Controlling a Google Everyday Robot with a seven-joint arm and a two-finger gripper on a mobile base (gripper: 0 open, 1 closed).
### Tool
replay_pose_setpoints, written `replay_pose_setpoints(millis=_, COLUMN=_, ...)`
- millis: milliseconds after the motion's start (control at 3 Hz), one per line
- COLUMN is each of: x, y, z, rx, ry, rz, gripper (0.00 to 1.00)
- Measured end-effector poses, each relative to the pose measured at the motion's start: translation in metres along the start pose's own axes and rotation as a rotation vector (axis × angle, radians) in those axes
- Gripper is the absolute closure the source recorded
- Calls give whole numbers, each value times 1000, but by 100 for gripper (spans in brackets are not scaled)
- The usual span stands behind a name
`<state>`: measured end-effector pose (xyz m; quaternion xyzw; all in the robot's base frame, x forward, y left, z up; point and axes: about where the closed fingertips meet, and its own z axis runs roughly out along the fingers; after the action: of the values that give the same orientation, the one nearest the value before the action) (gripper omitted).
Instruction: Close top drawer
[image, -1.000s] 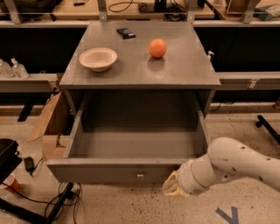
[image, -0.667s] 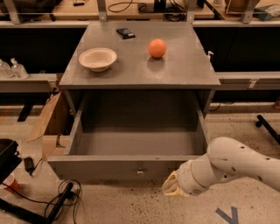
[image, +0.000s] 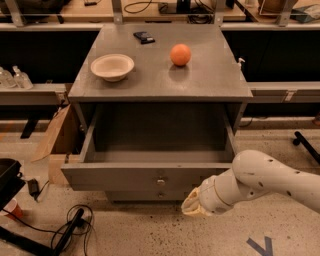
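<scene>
Plainly, the top drawer stood pulled out of the cabinet. The gripper sat just before its front, right of the knob; it was shut, but whether it held anything could not be told.

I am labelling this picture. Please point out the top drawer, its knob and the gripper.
top drawer (image: 115, 176), camera view, grey front panel.
knob (image: 160, 182), camera view, its metal centre.
gripper (image: 192, 205), camera view, pale tip below the drawer front's right end.

top drawer | grey, deep, pulled wide open | end effector just below front's right
</scene>
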<state>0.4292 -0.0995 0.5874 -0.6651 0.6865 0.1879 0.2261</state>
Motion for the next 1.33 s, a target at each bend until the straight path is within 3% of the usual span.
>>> replay_pose_setpoints(millis=333, x=7, y=-38, z=17, rx=17, ry=-5, rz=37, gripper=100)
replay_pose_setpoints(millis=1000, x=19, y=-78, z=29, rx=50, ry=7, rz=87, gripper=100)
replay_pose_setpoints(millis=1333, x=23, y=-86, z=29, rx=64, ry=11, rz=101, gripper=100)
